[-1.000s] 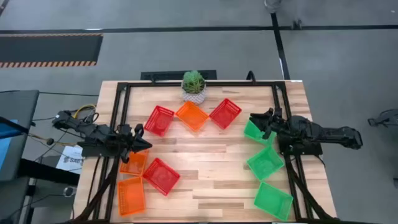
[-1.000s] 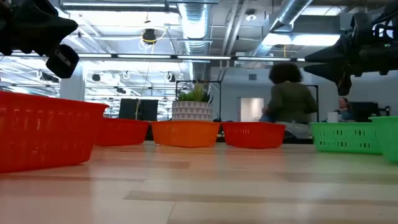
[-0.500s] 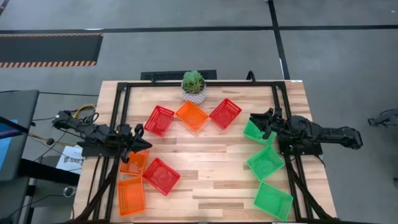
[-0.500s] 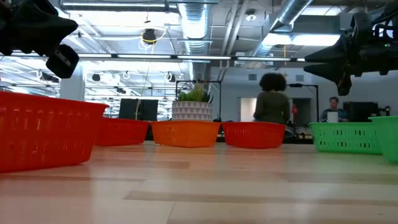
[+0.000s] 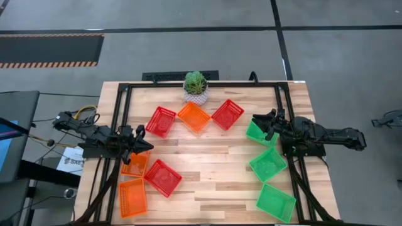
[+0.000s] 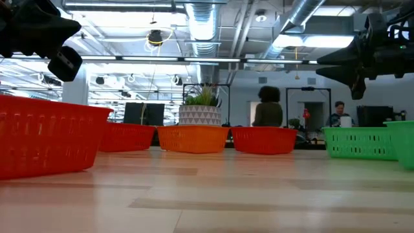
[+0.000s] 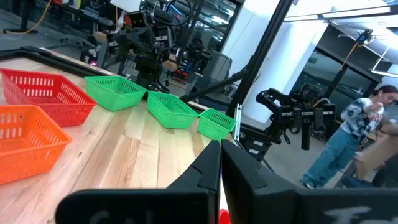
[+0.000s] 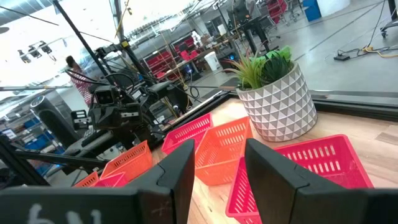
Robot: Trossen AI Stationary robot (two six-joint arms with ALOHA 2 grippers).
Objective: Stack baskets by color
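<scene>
Looking down, we see our left tool closed near the bench's left edge, and our right tool open above a green basket.

Robotics lab / industrial workshop floor, not a home or office. Evidence: butcher-block table bolted inside a black metal frame, standing on bare grey concrete floor with black floor lines and a hazard-striped mat. Low view shows an open ceiling with exposed silver ducts, pipes and strip lighting. Wrist views look into a big open hall: more robot arm rigs on stands, red storage racks, cables running across the floor. Several people walking or working in the background. Laptop and loose wiring beside the table's left edge.
</scene>
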